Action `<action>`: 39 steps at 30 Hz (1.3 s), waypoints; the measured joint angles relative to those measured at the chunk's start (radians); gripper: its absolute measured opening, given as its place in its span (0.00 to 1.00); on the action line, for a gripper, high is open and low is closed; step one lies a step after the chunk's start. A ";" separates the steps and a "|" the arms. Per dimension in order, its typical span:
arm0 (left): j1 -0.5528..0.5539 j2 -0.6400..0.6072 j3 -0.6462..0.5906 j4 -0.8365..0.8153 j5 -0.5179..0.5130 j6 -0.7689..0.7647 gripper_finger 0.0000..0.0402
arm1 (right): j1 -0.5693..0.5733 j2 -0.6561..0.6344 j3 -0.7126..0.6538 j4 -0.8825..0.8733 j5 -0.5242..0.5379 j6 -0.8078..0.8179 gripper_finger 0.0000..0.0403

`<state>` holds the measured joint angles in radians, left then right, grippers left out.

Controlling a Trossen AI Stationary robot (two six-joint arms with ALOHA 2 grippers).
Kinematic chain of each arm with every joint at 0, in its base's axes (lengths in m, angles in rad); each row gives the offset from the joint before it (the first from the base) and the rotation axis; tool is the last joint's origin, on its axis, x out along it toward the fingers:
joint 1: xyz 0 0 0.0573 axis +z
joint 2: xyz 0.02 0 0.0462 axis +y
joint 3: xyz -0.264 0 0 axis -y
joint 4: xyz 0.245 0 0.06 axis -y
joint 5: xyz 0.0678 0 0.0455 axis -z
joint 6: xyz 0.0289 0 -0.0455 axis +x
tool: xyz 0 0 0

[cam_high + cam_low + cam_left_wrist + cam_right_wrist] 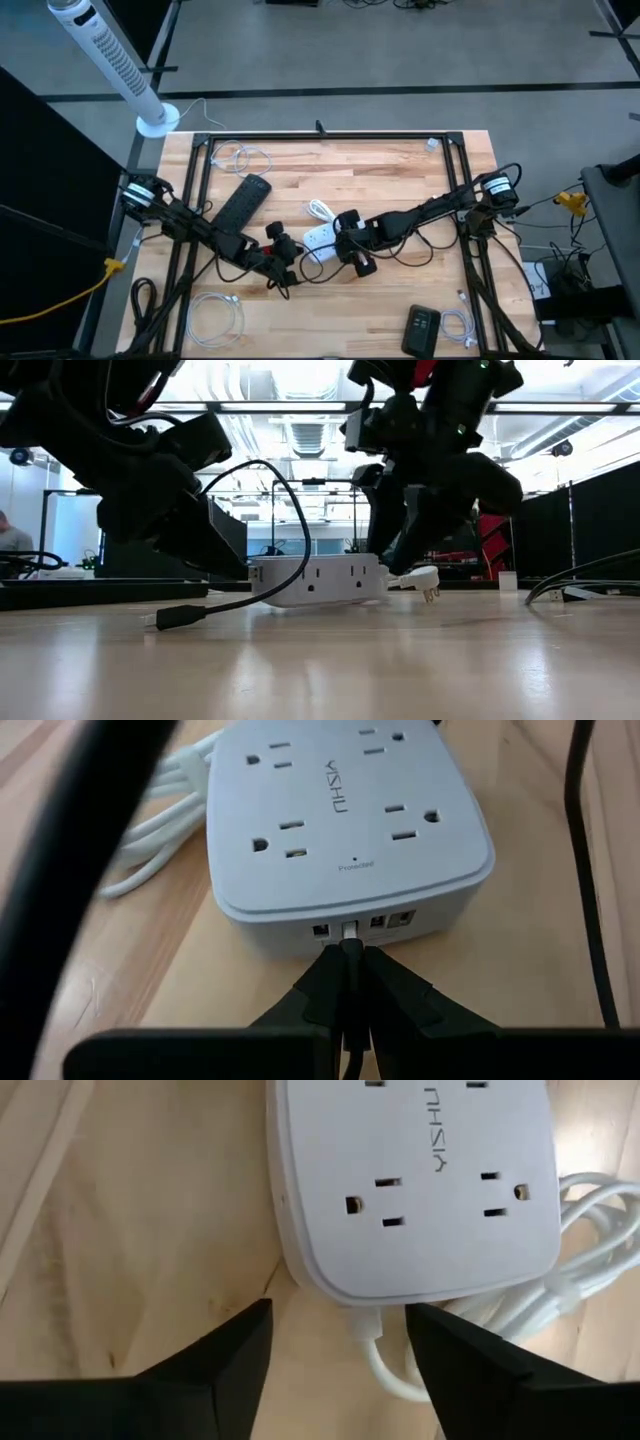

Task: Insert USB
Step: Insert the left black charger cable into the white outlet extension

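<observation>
At frame centre in the high view, the left gripper (350,982) is clamped on the USB plug (350,933), its tip at the strip (350,840)'s port row. The right gripper (340,1342) stands apart at the strip's cord end, apparently to brace it.

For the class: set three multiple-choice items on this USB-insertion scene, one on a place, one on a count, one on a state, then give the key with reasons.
1. Where is the USB plug held by the left gripper?
A. at the front ports of the power strip
B. lying on the remote control
C. hanging off the table edge

2. How many outlets show on the strip's top in the left wrist view?
A. two
B. four
C. six

3. How do the right gripper fingers stand?
A. shut on the strip
B. shut on a cable
C. open, apart

Key: 1 A, the plug meets the port row. 2 B, four sockets show. 3 C, a clear gap shows between them.
</observation>
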<state>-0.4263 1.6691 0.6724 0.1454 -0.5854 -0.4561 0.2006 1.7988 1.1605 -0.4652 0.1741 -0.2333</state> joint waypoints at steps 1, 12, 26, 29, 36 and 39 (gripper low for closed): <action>0.000 0.000 0.000 0.001 0.000 0.000 0.05 | -0.004 0.000 0.000 -0.001 -0.002 -0.006 0.56; -0.001 0.000 0.000 -0.033 0.048 0.001 0.05 | 0.011 0.002 -0.005 0.024 -0.102 0.083 0.59; -0.003 0.000 0.000 -0.033 0.055 -0.019 0.05 | -0.008 0.005 -0.006 -0.075 -0.042 0.039 0.61; -0.003 0.000 0.000 -0.034 0.056 -0.024 0.05 | -0.022 0.015 -0.006 -0.074 -0.042 -0.005 0.61; -0.002 0.000 0.000 -0.037 0.055 -0.024 0.05 | -0.060 0.043 -0.006 -0.006 -0.048 -0.042 0.57; -0.001 0.000 0.000 -0.037 0.052 -0.024 0.05 | -0.059 0.062 -0.006 0.036 -0.054 -0.073 0.55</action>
<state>-0.4271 1.6691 0.6724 0.1089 -0.5336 -0.4805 0.1417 1.8607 1.1542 -0.4291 0.1204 -0.3061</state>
